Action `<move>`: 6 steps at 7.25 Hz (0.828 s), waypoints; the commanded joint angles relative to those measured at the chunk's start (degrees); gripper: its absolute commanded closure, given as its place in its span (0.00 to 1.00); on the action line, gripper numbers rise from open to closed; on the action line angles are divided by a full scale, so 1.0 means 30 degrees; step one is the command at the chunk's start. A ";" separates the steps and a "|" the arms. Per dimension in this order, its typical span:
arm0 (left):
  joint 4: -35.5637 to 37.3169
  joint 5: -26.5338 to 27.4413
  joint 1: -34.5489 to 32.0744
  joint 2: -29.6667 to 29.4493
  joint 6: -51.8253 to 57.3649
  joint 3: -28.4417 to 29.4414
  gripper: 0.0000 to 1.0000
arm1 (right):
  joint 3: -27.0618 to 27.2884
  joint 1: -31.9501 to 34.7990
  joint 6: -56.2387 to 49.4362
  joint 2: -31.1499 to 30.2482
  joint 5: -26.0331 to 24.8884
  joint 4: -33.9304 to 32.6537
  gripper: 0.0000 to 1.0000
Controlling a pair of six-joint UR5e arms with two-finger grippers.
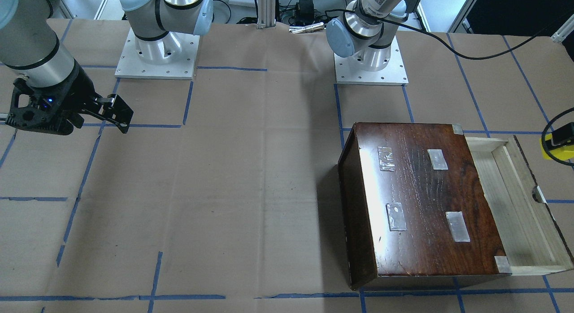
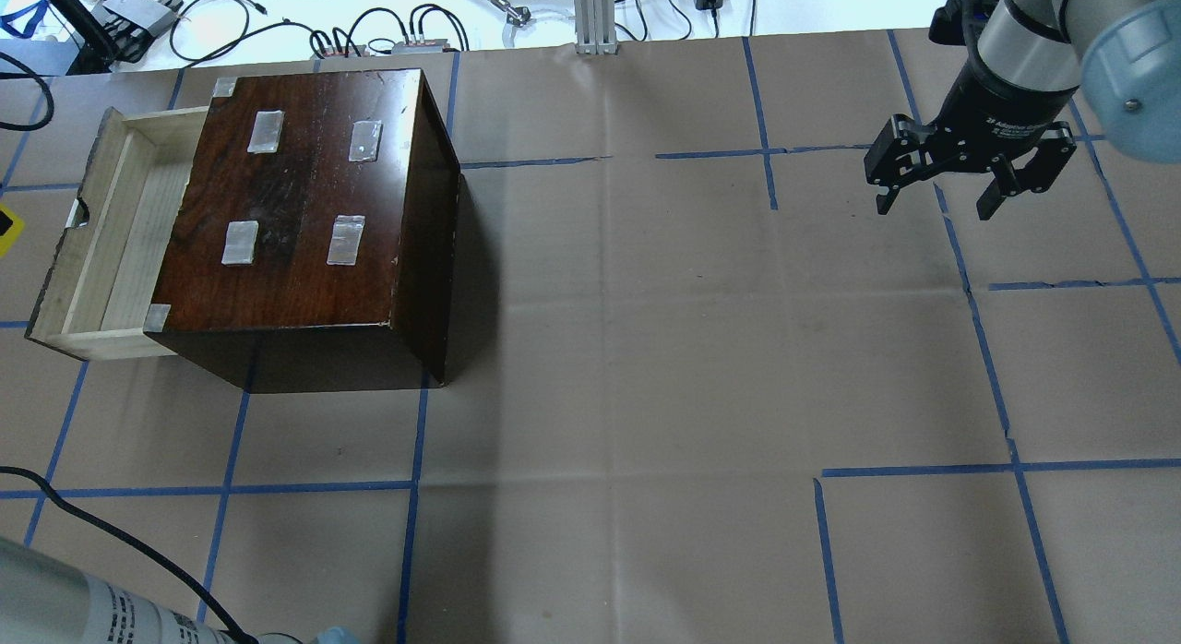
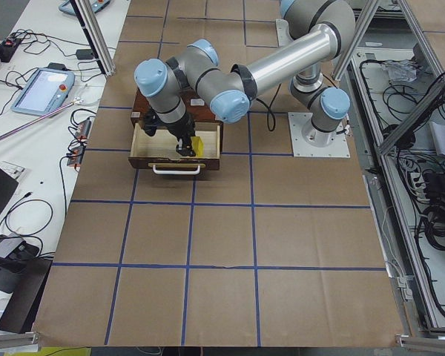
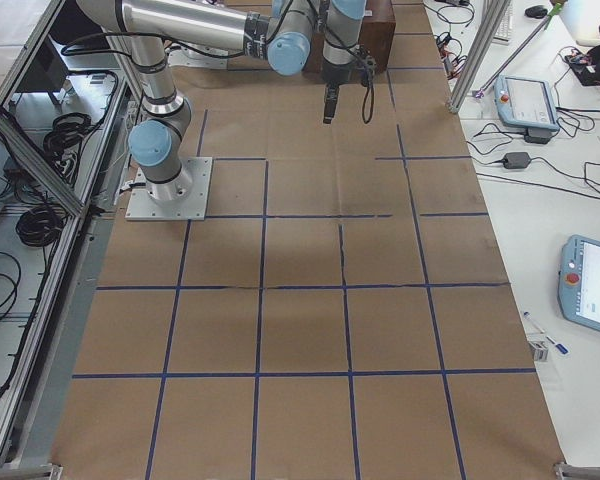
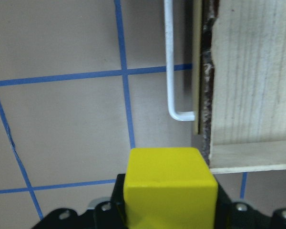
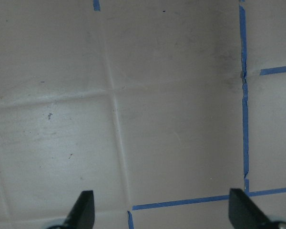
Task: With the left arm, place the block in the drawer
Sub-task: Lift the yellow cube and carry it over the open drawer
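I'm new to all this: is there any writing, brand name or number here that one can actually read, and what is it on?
"2F Adaptive": white print on the black body above the right gripper; the rest of the line is blurred.
left arm: dark print on its silver tube, too small to read.
cabinet and block: no writing.

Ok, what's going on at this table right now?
The left arm's tool grips a small bright yellow cube by the front of the pale wooden drawer, which is pulled out of the glossy dark brown cabinet. The cube is not yet released. The right arm's tool hangs open and empty over the brown paper, far from the cabinet.
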 commanded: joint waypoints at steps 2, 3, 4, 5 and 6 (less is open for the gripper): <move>0.3486 -0.0022 -0.0887 -0.0420 -0.0816 -0.2031 1.00 | 0.0010 0.0000 0.0000 -0.0001 0.0000 0.0000 0.00; 0.3432 -0.0313 -0.1091 -0.0596 -0.1253 -0.2207 1.00 | 0.0010 0.0000 0.0000 -0.0001 0.0000 0.0000 0.00; 0.3489 -0.1041 -0.1209 -0.0714 -0.1286 -0.2151 1.00 | 0.0010 0.0000 0.0000 -0.0001 0.0000 0.0000 0.00; 0.3490 -0.1106 -0.1268 -0.0802 -0.1373 -0.2237 1.00 | 0.0010 0.0000 0.0000 -0.0001 0.0000 0.0000 0.00; 0.3519 -0.2064 -0.1385 -0.1064 -0.1461 -0.2296 1.00 | 0.0010 0.0000 -0.0029 -0.0001 0.0000 0.0000 0.00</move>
